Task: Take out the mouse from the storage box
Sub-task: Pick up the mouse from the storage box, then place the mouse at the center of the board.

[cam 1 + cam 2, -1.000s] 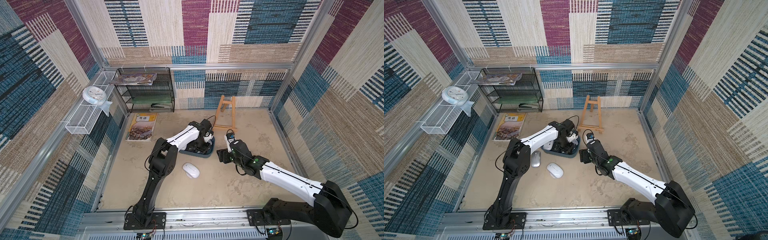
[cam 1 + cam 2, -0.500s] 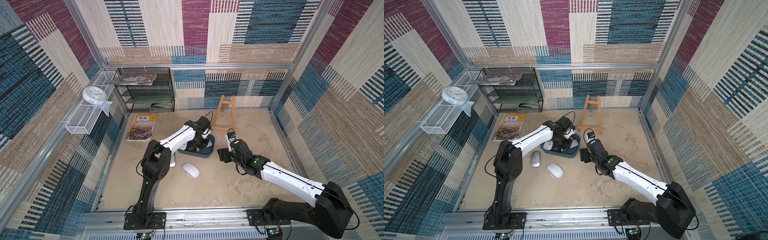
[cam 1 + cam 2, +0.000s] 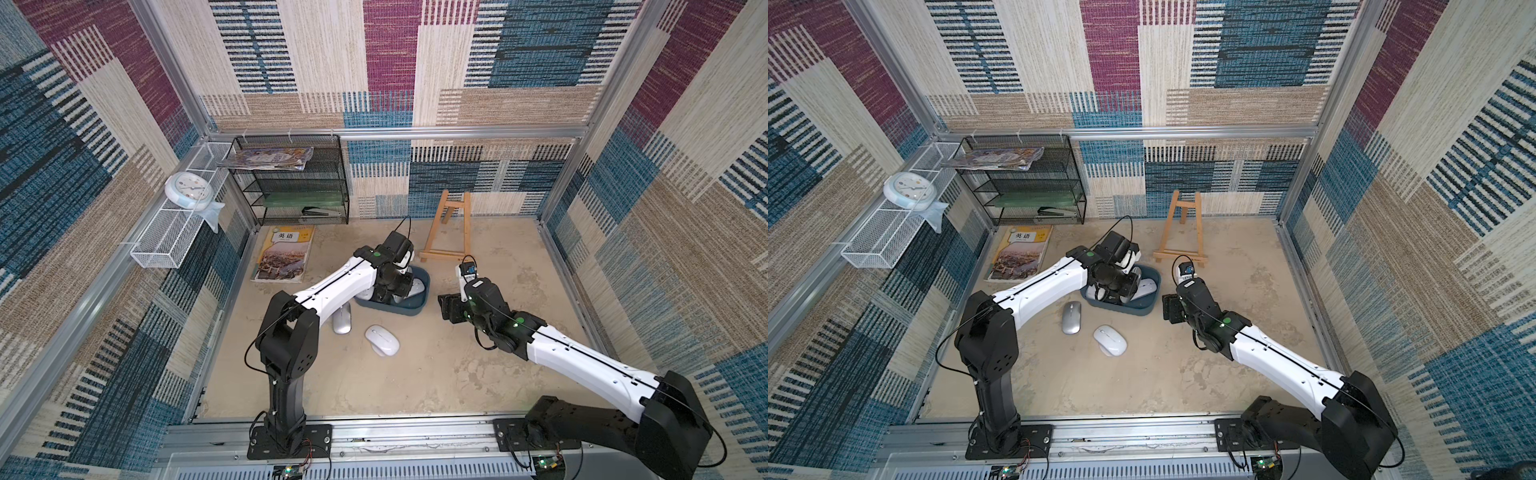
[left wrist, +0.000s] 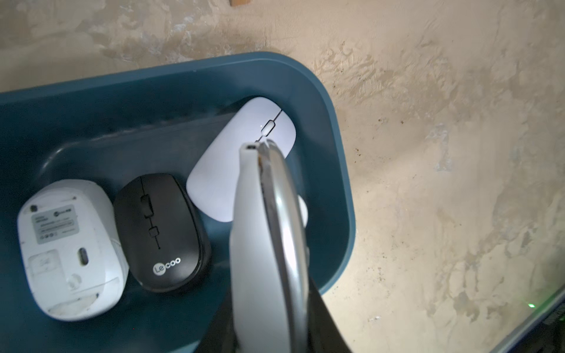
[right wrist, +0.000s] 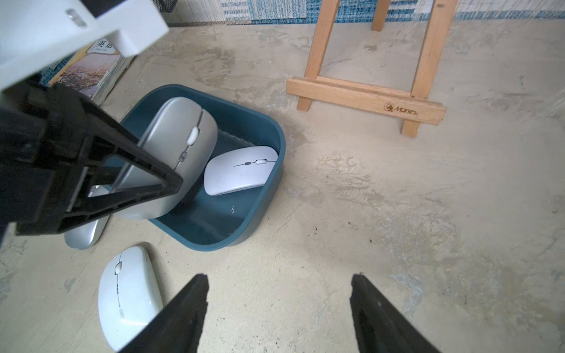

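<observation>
The left fingers were clamped narrow on a silver mouse, pressing its top and underside so that it hung tilted on edge. It was raised off the floor of the storage box but hung over the box's interior, not yet carried past the wall.

Below and beside it, 3 mice lay in the box. A white mouse sat against the end wall nearest the right arm. A black mouse was in the middle, and an upturned white mouse lay close against the black one's side.

The right fingers stood wide and empty, near the box, over bare tabletop.

Just outside the box, 2 mice already rested on the tabletop: a loose silver mouse close to the box wall and a pale mouse beside it.

By my reading, the job was about midway: 2 out, 1 in the grip and partway, 3 left inside. This one seemed to need a swing clear of the rim and a bare patch to be set down on.
</observation>
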Robot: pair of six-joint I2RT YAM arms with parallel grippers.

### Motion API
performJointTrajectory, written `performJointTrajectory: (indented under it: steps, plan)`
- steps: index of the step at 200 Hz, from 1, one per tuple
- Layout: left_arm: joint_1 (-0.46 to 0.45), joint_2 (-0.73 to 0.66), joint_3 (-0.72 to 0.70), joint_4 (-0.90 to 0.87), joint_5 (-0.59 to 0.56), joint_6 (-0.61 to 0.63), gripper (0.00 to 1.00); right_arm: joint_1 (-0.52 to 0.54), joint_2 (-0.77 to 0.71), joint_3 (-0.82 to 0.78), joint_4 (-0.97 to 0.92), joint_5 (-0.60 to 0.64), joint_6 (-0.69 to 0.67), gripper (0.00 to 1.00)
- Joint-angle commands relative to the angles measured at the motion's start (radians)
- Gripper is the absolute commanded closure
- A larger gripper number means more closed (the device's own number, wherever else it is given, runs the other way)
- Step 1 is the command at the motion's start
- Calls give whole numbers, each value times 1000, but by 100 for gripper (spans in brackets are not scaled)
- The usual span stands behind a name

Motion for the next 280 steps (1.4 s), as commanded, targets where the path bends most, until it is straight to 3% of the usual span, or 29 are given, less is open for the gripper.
performJointTrajectory:
  steps: [1, 30, 111, 187, 219, 239, 280]
  plan:
    - [0, -49, -44, 57, 39, -92, 79, -1, -20, -9, -14, 48, 23, 23]
    - [-3, -159, -151, 128, 127, -166, 78, 1, -61, -7, -49, 101, 42, 23]
    - [-5, -480, -514, 296, 214, -337, 79, 1, -184, -52, -50, 144, 76, 23]
    - [-20, -850, -947, 311, 202, -616, 80, 0, -180, -111, -8, 84, 142, 23]
    - [-18, -1048, -1077, 216, 119, -686, 79, 0, -137, -116, 36, 45, 138, 23]
    - [-7, -1087, -1116, 196, 107, -708, 78, -1, -109, -91, 33, 28, 130, 23]
    - [33, -1034, -1212, 292, 140, -785, 79, 0, -68, -47, -3, 25, 109, 23]
